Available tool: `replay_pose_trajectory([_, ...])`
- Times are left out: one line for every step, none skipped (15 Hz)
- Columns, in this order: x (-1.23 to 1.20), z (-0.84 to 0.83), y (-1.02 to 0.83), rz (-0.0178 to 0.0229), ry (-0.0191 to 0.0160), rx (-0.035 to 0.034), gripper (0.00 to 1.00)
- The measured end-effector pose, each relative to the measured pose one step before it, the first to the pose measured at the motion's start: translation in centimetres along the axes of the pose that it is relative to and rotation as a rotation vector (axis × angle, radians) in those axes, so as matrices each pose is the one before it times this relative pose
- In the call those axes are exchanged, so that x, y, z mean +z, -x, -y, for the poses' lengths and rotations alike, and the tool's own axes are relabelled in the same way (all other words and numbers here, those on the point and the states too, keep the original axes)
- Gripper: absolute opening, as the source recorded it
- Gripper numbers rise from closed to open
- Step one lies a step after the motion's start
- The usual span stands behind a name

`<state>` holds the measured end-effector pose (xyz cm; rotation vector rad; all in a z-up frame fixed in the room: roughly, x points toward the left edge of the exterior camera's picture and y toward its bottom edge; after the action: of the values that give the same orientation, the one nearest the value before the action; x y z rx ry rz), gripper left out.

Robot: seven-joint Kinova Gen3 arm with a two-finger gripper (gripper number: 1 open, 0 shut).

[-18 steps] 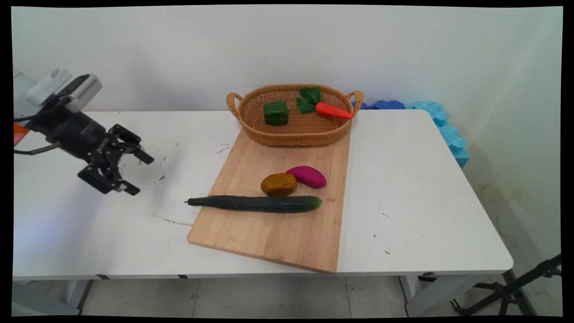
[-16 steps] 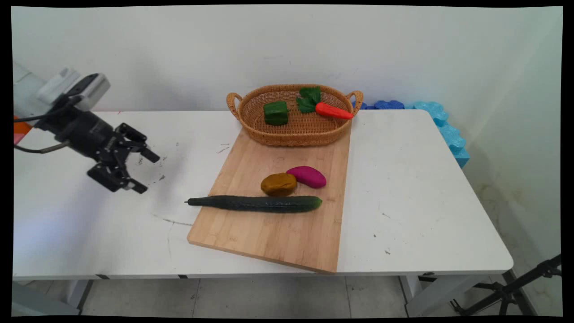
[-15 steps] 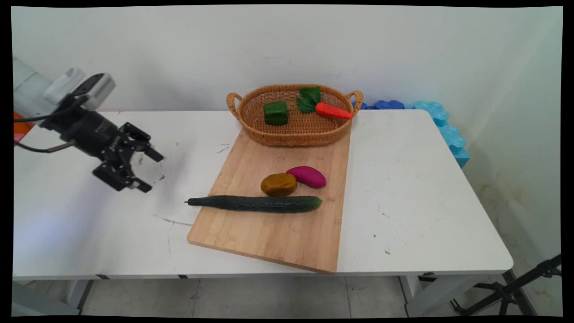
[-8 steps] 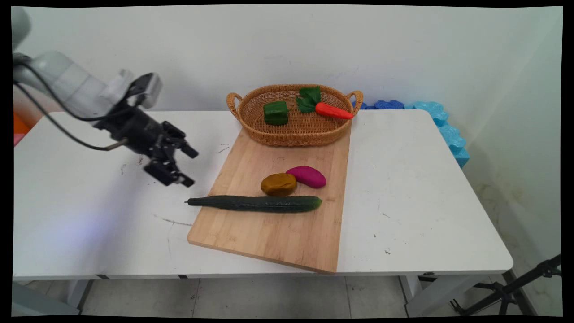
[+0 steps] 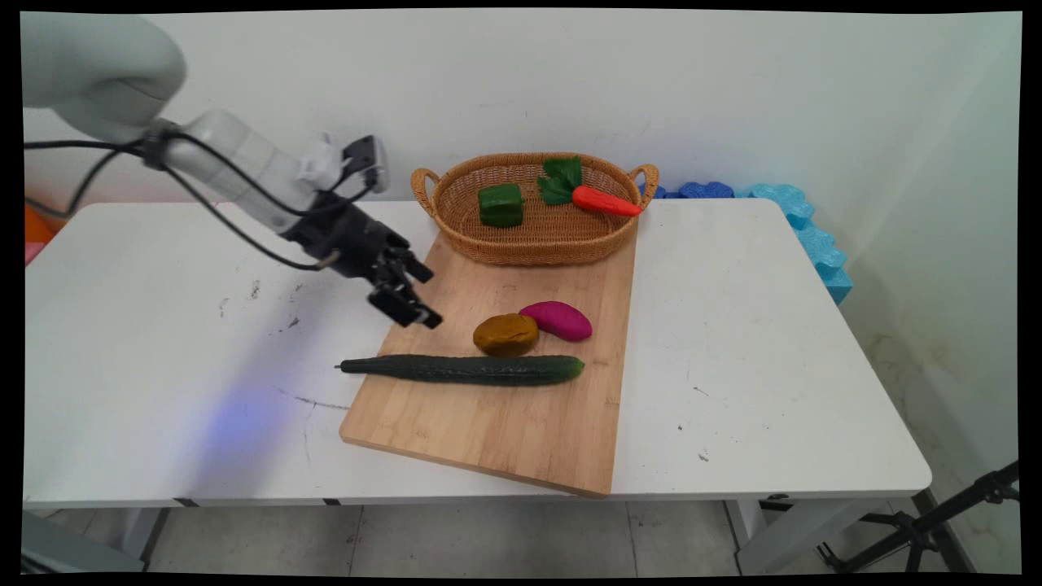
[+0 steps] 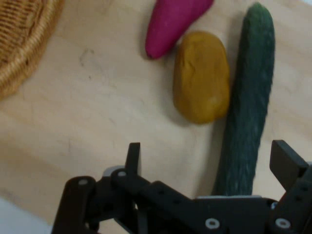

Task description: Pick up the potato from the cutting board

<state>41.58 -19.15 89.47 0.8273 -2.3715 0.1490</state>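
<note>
Now the gripper [image 5: 425,296] is hovering with fingers spread apart and empty over the cutting board [image 5: 456,423] — nearest the brown potato [image 5: 505,334], which is lying between the cucumber [image 5: 464,369] and the magenta sweet potato [image 5: 557,320].

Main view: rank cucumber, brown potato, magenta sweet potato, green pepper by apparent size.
1. cucumber, clearly the longest.
2-3. magenta sweet potato and brown potato: look alike.
4. green pepper, slightly smaller, but farther from the camera, so unsure.
</note>
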Motion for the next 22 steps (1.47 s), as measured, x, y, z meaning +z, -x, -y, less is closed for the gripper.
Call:
replay_pose_trajectory([0.786,-0.013,-0.487,-0.00372,-0.00193,-0.01469,1.0])
replay_pose_trajectory([0.913,-0.035,-0.531,-0.00452,-0.00208,-0.01645,1.0])
replay_pose_trajectory([0.891,-0.058,-0.476,-0.00385,-0.00149,-0.01498,1.0])
replay_pose_trajectory([0.742,-0.061,-0.376,-0.00273,-0.00084,-0.01151,1.0])
replay_pose_trajectory([0.842,-0.08,-0.375,-0.00132,-0.00193,-0.01164,1.0])
replay_pose_trajectory([0.803,-0.089,-0.357,-0.00148,-0.00222,-0.0112,1.0])
replay_pose_trajectory([0.984,-0.147,-0.385,-0.00036,-0.00289,-0.01472,1.0])
replay_pose_trajectory([0.723,-0.146,-0.27,0.00074,-0.00164,-0.01081,1.0])
replay_pose_trajectory([0.642,-0.155,-0.218,0.00214,-0.00164,-0.01019,1.0])
replay_pose_trajectory([0.585,-0.148,-0.167,0.00304,-0.00125,-0.00878,1.0])
replay_pose_trajectory([0.453,-0.126,-0.132,0.00278,-0.00092,-0.00548,1.0])
replay_pose_trajectory([0.27,-0.078,-0.072,0.00219,-0.00058,-0.00306,1.0])
replay_pose_trajectory([0.381,-0.118,-0.103,0.00358,-0.00067,-0.00383,1.0])
replay_pose_trajectory([0.382,-0.138,-0.087,0.00506,-0.00067,-0.00371,1.0])
replay_pose_trajectory([0.353,-0.087,-0.057,0.00503,-0.0007,-0.00337,1.0])
replay_pose_trajectory([0.343,0.039,-0.034,0.00444,-0.00044,-0.00266,1.0])
replay_pose_trajectory([0.377,0.054,-0.033,0.00534,-0.0001,-0.00263,1.0])
replay_pose_trajectory([0.338,0.046,-0.043,0.00447,-0.00016,-0.00237,1.0])
replay_pose_trajectory([0.271,0.044,-0.044,0.00372,-0.00024,-0.00117,1.0])
replay_pose_trajectory([0.282,0.062,-0.04,0.00298,-0.00095,-0.00075,1.0])
replay_pose_trajectory([0.254,0.071,-0.046,0.00286,-0.0014,-0.00002,1.0])
replay_pose_trajectory([0.216,0.052,-0.047,0.00256,-0.0007,0.00041,1.0])
